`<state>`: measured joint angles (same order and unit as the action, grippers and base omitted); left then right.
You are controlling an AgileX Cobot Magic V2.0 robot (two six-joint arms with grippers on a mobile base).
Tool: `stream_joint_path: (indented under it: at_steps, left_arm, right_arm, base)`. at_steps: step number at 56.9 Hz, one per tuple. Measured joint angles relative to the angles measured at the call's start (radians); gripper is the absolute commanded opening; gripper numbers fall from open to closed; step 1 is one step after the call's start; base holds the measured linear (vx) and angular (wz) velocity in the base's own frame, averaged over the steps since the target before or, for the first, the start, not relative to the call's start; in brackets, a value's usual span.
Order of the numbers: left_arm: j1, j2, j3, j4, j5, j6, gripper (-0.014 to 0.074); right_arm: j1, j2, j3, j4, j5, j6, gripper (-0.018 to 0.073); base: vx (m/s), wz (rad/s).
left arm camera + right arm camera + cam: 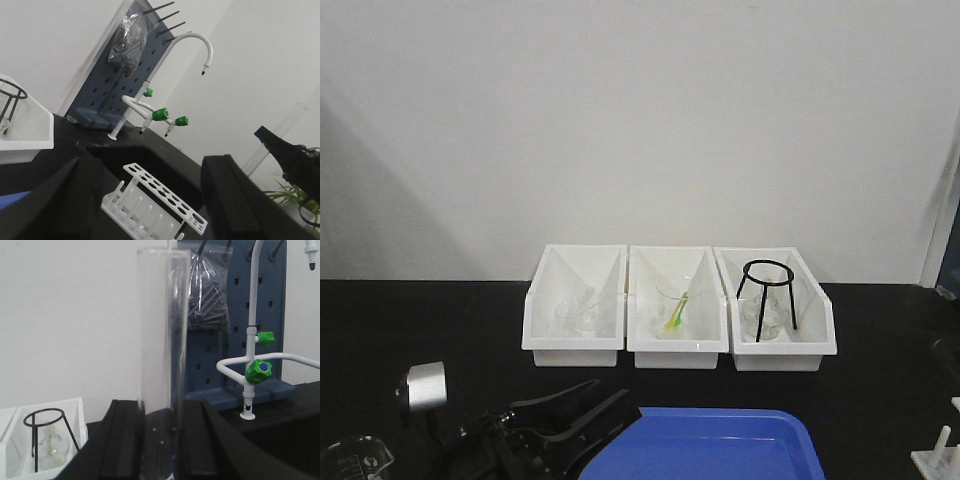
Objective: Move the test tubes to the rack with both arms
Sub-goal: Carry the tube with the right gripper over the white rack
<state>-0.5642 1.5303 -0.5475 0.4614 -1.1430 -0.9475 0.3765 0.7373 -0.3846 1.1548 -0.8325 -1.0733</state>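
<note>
As my right jaws clench on a tube (pixel 162 365), it stands upright between the two fingers (pixel 120 440), rim up, its lower end hidden between them. Glass against both sides, a firm hold! In the left wrist view that same tube slants up out of the right jaws at the picture's right edge.

Now my left jaws: released, spread wide, nothing between them. In their own view the rack (pixel 155 205) shows in the gap, lower down: white, rows of round holes on top, pegs along the near side. How far below the jaws it lies I cannot tell.

In the front view the rack only peeks in at the near right corner of the table (pixel 420 320). My left arm (pixel 550 430) hangs over the near left corner, just beside the blue tray (pixel 720 440) at the near edge, with a beaker (pixel 355 460) right at the corner.

Along the far edge, three white bins (pixel 680 350) stand side by side. The right one holds a black tripod (pixel 767 295) with a flask (pixel 50 445) under its ring. Beyond the rack there is a white faucet (pixel 192 42) with green knobs (pixel 161 114), and a blue pegboard (pixel 210 365) behind it.
</note>
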Motion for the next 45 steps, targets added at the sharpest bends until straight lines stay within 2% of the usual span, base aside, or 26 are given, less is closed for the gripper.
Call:
stream_joint_path:
  at_steps: [7, 16, 20, 25, 29, 35, 41, 45]
  left_arm:
    - [0.0, 0.0, 0.0, 0.041, 0.0, 0.0, 0.0521]
    - [0.0, 0.0, 0.0, 0.051, 0.025, 0.001, 0.0521]
    - [0.0, 0.0, 0.0, 0.051, 0.046, 0.001, 0.0521]
    - [0.0, 0.0, 0.0, 0.051, 0.059, 0.001, 0.0521]
    - [0.0, 0.0, 0.0, 0.051, 0.063, 0.001, 0.0521]
    - [0.0, 0.0, 0.0, 0.051, 0.064, 0.001, 0.0521]
    - [0.0, 0.0, 0.0, 0.052, 0.064, 0.001, 0.0521]
    - [0.0, 0.0, 0.0, 0.053, 0.064, 0.001, 0.0521]
  right_arm:
    - [0.0, 0.055, 0.0, -0.009, 0.007, -0.031, -0.0006]
    - [-0.003, 0.157, 0.0, -0.063, 0.055, -0.036, -0.0006]
    - [-0.026, 0.2, 0.0, -0.076, 0.07, -0.019, -0.0006]
    - [-0.096, 0.238, 0.0, -0.095, 0.077, 0.038, -0.0006]
    - [-0.171, 0.248, 0.0, -0.144, 0.092, 0.109, -0.0006]
    - [-0.292, 0.249, 0.0, -0.281, 0.12, 0.247, -0.0006]
    - [-0.43, 0.25, 0.0, -0.426, 0.17, 0.453, -0.0006]
    - [-0.54, 0.262, 0.0, -0.574, 0.204, 0.621, -0.0006]
  base:
    - [0.0, 0.0]
    - [0.0, 0.0]
    - [0.0, 0.0]
    - [0.0, 0.0]
    - [0.0, 0.0]
    - [0.0, 0.0]
    - [0.0, 0.0]
    - [0.0, 0.0]
